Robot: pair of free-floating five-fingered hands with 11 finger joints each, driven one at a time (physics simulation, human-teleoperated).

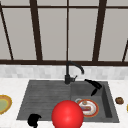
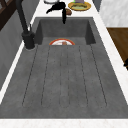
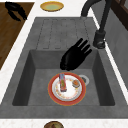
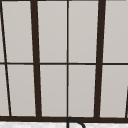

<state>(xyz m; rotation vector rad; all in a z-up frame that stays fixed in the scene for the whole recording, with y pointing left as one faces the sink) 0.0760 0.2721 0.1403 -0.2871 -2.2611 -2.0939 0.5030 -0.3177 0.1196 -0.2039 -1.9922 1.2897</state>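
My right hand (image 1: 93, 86) hovers open over the back of the sink basin (image 1: 106, 100), fingers straight and holding nothing; it also shows in the right side view (image 3: 73, 57) and in the left side view (image 2: 58, 7). Below it on the basin floor lies a red-rimmed plate (image 3: 67, 90) carrying a small packet and a round bit of food. My left hand (image 1: 33, 120) hangs off the sink's front left corner, fingers curled on nothing, and appears in the right side view (image 3: 15, 10). A big red ball (image 1: 67, 115) sits in front of the sink's front edge.
A black faucet (image 1: 68, 72) stands at the back centre, with the ribbed drainboard (image 1: 42, 97) to its left. A yellow-green plate (image 1: 3, 103) lies on the left counter. A brown round item (image 1: 119, 100) and another yellow plate (image 2: 79, 5) rest on the right counter. A window rises behind.
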